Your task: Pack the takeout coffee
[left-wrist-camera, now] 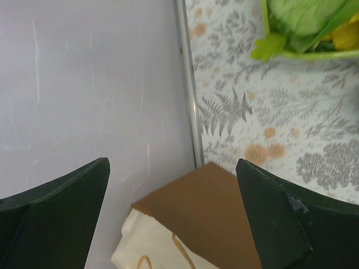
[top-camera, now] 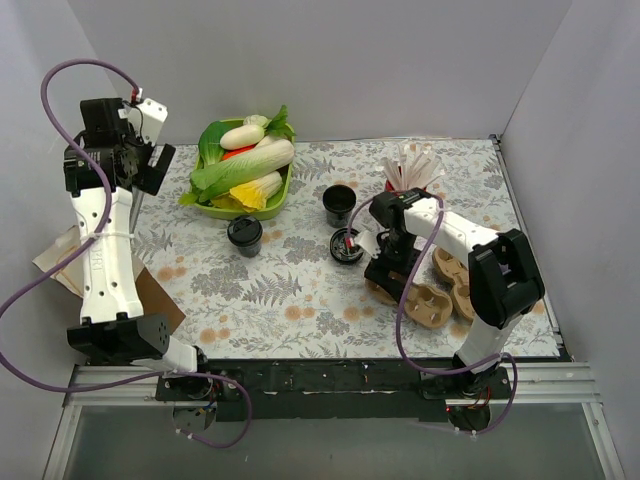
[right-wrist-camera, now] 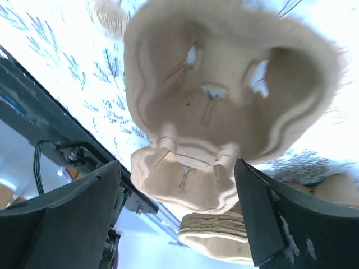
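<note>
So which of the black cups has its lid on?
The cup farthest left, just in front of the green tray. A round black lid covers it; the other black cup looks open.

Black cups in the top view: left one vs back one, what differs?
The left cup has a lid on; the back cup is open, with no lid. The left cup stands just off the near edge of the green tray; the back cup stands further right, clear of the tray. Both are black and upright.
</note>
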